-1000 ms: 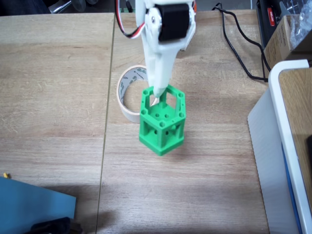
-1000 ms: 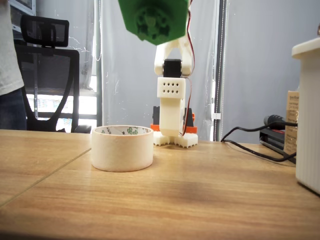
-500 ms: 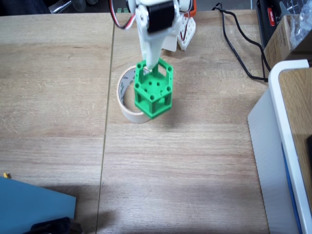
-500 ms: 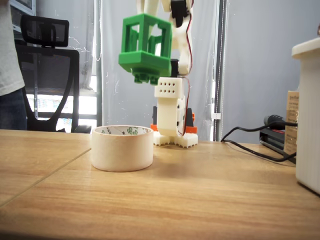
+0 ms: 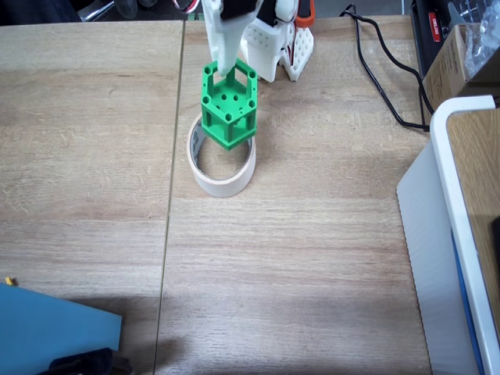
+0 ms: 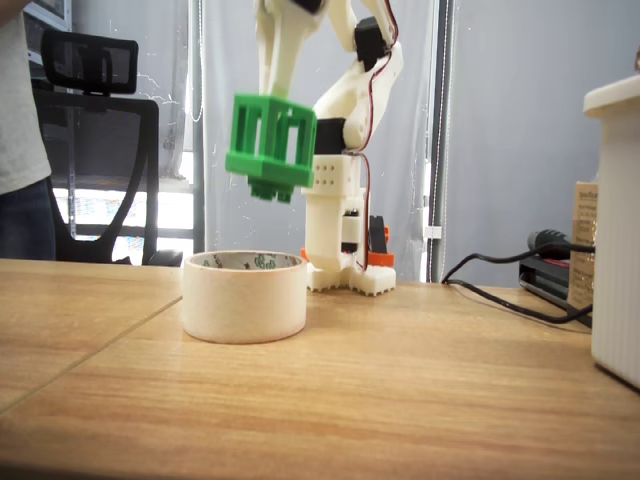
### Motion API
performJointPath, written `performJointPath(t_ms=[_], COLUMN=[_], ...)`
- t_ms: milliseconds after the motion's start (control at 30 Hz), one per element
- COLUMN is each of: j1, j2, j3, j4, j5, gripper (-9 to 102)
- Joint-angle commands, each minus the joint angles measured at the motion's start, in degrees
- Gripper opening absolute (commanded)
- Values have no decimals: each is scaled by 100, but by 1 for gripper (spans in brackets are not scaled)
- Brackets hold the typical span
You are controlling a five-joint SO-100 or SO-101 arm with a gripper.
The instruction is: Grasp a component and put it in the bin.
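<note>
The green hexagonal component [image 5: 228, 107] hangs in the air, slightly tilted, with my white gripper [image 5: 225, 75] shut on its upper rim from above. In the side-on fixed view the component [image 6: 270, 143] is clear of the table, a short gap above the bin, and the gripper [image 6: 274, 90] reaches down into its top. The bin, a cream tape ring [image 5: 226, 186] with green print inside, lies flat on the wooden table. From above, the component overlaps the ring's far edge. From the side, the ring [image 6: 245, 298] sits right under the component.
A large white blue-edged box [image 5: 449, 234] stands at the right and a black cable [image 5: 384, 87] runs at the back right. A blue sheet [image 5: 55, 328] lies at the front left. The arm base [image 6: 338, 255] stands just behind the ring. A chair [image 6: 95, 150] and a person stand at the left.
The gripper has carried the component back toward the arm base and lower. It was high and nearer the front; now it hangs just above the tape ring.
</note>
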Motion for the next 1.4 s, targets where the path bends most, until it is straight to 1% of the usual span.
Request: performJointPath(t_ms=[0,167,400,533,833,967,1167,1367], j1=[483,738,738,738,738,738,738,729], j2=[123,18,-176,-527,-589,-562,-167,-114], j3=[176,229,316,316,369,668,984,1063], j4=[-88,-211,-1424,-1872,-1890,-1890,-1890,-1890], j5=[-431,-729,-694,-650,-650,-668,-703,-668], gripper=[0,0,0,0,0,0,0,0])
